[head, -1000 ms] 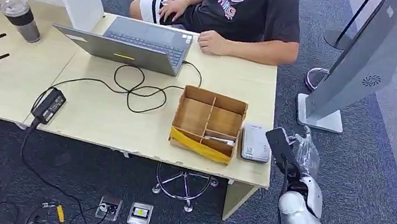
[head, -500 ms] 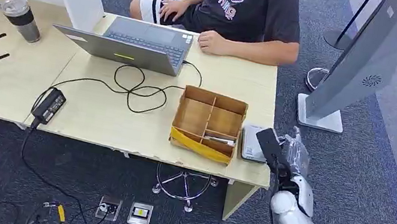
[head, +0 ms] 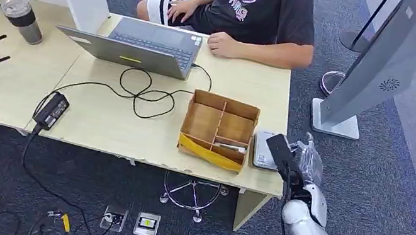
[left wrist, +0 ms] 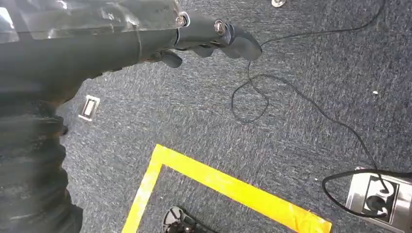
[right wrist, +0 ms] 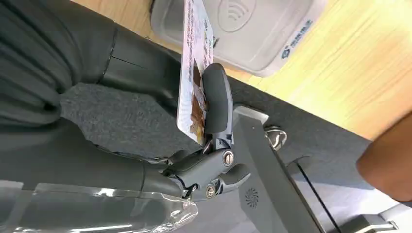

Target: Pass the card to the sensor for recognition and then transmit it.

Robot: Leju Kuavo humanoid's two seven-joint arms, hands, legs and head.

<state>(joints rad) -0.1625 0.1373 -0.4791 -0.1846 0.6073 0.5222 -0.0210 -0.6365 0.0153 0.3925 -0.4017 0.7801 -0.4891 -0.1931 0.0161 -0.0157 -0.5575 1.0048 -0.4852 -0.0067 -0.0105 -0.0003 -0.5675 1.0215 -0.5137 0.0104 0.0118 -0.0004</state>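
Right wrist view has the right hand [right wrist: 214, 145] pinching the card [right wrist: 194, 73] on edge between thumb and fingers [right wrist: 216, 99], just beside the white sensor [right wrist: 252, 29] on the wooden surface [right wrist: 350, 73], while the left hand [left wrist: 214, 36] hangs over the carpet, fingers stretched out, holding nothing.

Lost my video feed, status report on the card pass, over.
Right robot hand holds card at the sensor by the table edge. Left robot hand holds nothing, over the floor. Nothing between card and sensor.
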